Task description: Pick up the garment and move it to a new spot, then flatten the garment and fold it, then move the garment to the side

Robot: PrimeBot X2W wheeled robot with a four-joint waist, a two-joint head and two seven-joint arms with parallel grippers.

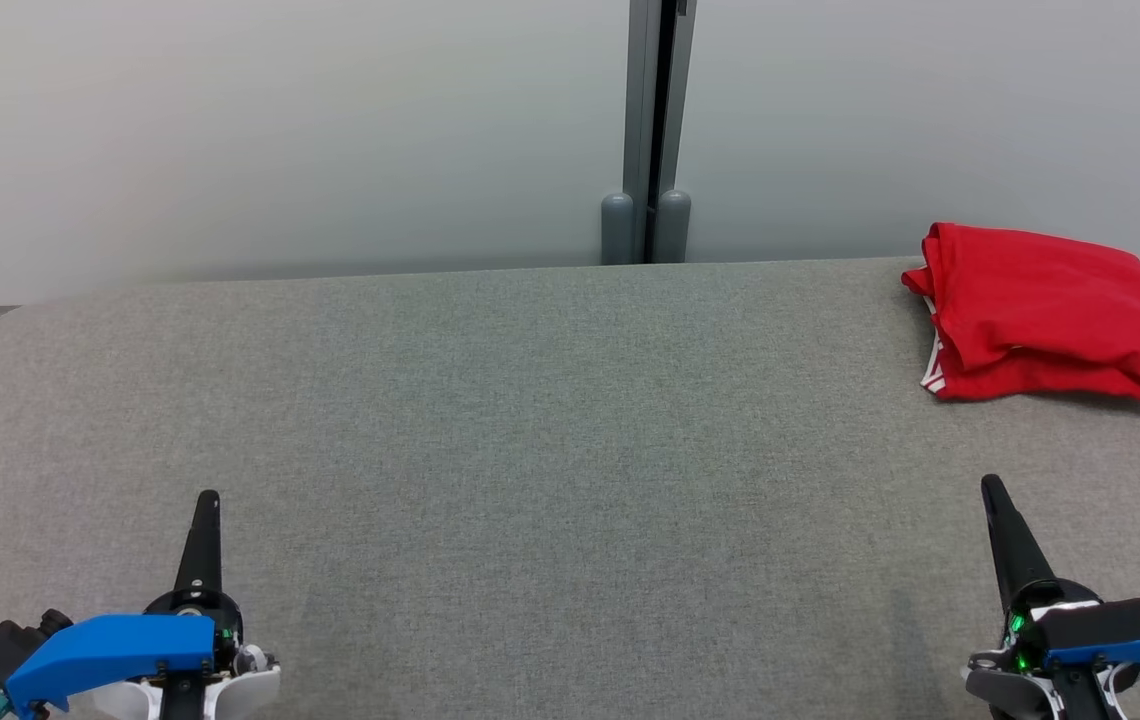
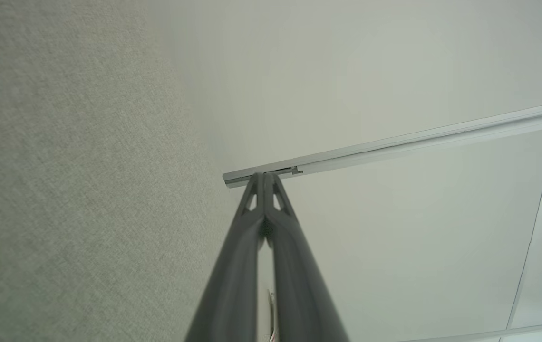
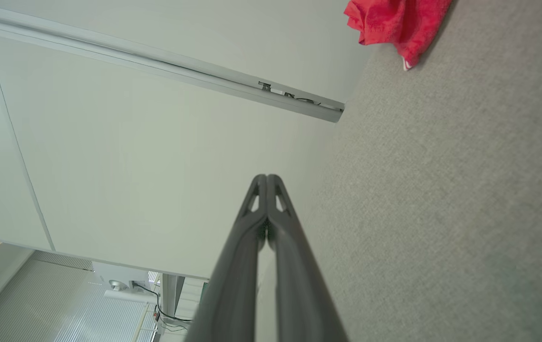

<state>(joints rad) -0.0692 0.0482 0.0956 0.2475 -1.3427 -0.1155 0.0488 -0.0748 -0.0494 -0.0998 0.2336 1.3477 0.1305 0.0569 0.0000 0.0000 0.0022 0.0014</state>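
Left gripper (image 1: 208,497) over grey tabletop (image 1: 570,430), pale wall (image 1: 230,130)

No text, label, brand, number or sign is legible to you in any view. In the right wrist view, you see a few dark marks on the pale wall rail (image 3: 180,73) near its end, but they are too small to read.
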